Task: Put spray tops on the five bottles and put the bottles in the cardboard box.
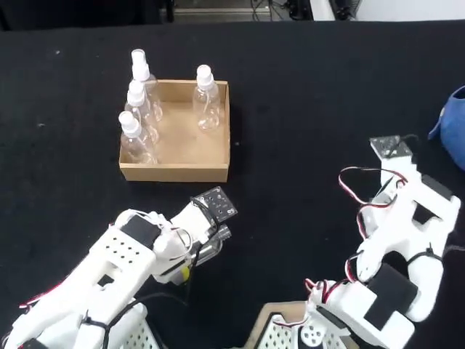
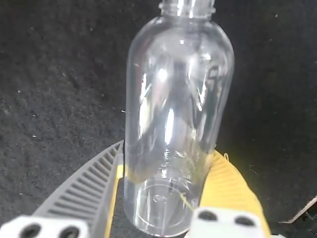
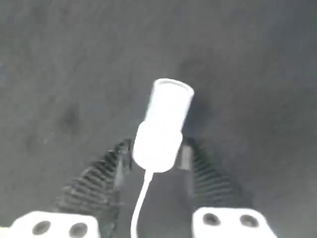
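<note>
Table (image 1: 305,87): black cloth. All places below are given from the cardboard box (image 1: 174,173).

Cardboard box: open-topped and shallow.

Capped bottles: four stood upright with white tops on. Three (image 1: 140,109) were in a row along one side wall and one (image 1: 208,102) was at the opposite rear corner. The rearmost of the row sat at the back corner. Whether its base was inside the wall I could not tell from the high view.

Left gripper (image 2: 168,158): near the box, on the side of its front wall facing the arm bases. It was clamped across the lower body of the fifth bottle (image 2: 176,114).

Right gripper (image 3: 158,153): well apart from the box, off the side where the lone bottle stood. It was open at the collar of the spray top (image 3: 163,124), with the dip tube (image 3: 141,203) trailing back between the fingers.

Judged step: gripping the last top to mate it to the last bottle.

Risks:
- The tube is thin and curved, so it could miss the narrow neck and buckle.
- The bottle wall is smooth and clear. Under a downward push it might slide or tilt in the jaws, since the grip sat low and the neck was unsupported.
- A top held slightly crooked would not seat squarely.

Look of the fifth bottle: clear plastic, rounded shoulder, bare open neck, empty, with bright glare streaks. Likely light and easily squeezed.
</note>
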Tool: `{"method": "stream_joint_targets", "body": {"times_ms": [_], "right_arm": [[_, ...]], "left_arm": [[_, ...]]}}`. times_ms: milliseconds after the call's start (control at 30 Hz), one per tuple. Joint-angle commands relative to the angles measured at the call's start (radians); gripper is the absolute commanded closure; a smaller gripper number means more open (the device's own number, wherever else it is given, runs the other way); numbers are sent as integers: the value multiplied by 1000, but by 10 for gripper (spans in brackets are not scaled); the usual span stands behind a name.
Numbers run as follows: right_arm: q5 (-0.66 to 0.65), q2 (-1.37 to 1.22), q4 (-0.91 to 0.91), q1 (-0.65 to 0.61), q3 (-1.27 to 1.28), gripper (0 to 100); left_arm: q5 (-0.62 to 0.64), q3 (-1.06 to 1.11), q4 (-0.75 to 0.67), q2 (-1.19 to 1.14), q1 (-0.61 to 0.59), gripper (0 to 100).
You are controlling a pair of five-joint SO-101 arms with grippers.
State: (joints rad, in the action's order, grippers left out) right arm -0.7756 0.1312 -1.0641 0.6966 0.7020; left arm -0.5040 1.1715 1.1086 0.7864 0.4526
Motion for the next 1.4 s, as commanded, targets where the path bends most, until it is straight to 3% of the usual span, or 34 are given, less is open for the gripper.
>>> {"method": "stream_joint_targets", "body": {"times_ms": [0, 333, 567, 700, 800, 933, 1133, 1367], "right_arm": [[17, 7, -44, 9, -62, 743], [216, 5, -11, -46, -41, 753], [221, 5, 170, -63, 70, 836], [160, 8, 181, -60, 128, 858], [132, 16, 153, -55, 142, 864], [123, 18, 117, -37, 90, 992], [143, 133, -124, -57, -111, 988], [416, 398, -261, -183, -285, 988]], "left_arm": [[6, -10, -14, 9, 7, 970], [6, -8, -14, 9, 4, 970], [6, -8, -12, 9, 10, 970], [6, -8, -12, 9, 10, 970], [6, -8, -12, 9, 12, 970], [6, -8, -12, 9, 12, 970], [60, -7, -58, 11, 45, 970], [143, -7, -161, 11, 134, 970]]}}
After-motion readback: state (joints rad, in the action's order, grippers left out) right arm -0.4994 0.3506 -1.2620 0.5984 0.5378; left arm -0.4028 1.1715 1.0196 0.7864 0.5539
